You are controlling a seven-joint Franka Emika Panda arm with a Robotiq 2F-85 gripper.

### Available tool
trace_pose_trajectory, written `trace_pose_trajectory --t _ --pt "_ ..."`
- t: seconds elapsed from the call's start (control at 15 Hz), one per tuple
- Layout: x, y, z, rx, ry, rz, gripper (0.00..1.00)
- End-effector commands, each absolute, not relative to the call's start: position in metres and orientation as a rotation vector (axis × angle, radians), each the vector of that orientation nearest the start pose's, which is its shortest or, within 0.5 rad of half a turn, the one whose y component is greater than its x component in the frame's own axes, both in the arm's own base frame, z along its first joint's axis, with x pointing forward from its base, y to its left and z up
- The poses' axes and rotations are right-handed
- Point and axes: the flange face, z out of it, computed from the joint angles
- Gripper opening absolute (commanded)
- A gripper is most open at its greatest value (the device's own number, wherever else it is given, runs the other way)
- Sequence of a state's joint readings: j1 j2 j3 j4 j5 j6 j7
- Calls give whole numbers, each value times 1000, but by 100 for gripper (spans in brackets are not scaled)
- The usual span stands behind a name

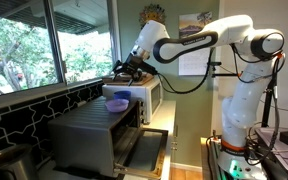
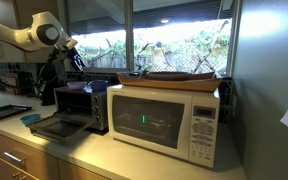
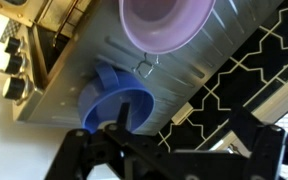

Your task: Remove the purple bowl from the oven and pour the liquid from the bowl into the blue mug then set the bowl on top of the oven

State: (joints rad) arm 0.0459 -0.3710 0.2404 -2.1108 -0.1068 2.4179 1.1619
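See jaws spread wide, gripping nothing, above oven (image 3: 224, 62). Find purple bowl (image 3: 164, 25) upright on oven top, just beside blue mug (image 3: 119, 105). Note oven door dropped open.

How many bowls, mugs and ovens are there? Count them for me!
Bowls: 2, the purple bowl and the teal bowl
Mugs: 1, the blue mug
Ovens: 2, the grey oven and the white oven
Total: 5
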Motion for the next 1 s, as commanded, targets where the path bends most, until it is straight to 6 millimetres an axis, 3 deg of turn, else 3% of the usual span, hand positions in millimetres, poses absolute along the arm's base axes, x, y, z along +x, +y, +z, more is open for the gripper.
trace_pose_trajectory --t 0.0,0.4,0.93 --pt "455 129 661 -2564 792 -944 100" --pt "429 90 691 -2650 328 -991 100" --pt "396 51 704 -2708 -284 -895 100"
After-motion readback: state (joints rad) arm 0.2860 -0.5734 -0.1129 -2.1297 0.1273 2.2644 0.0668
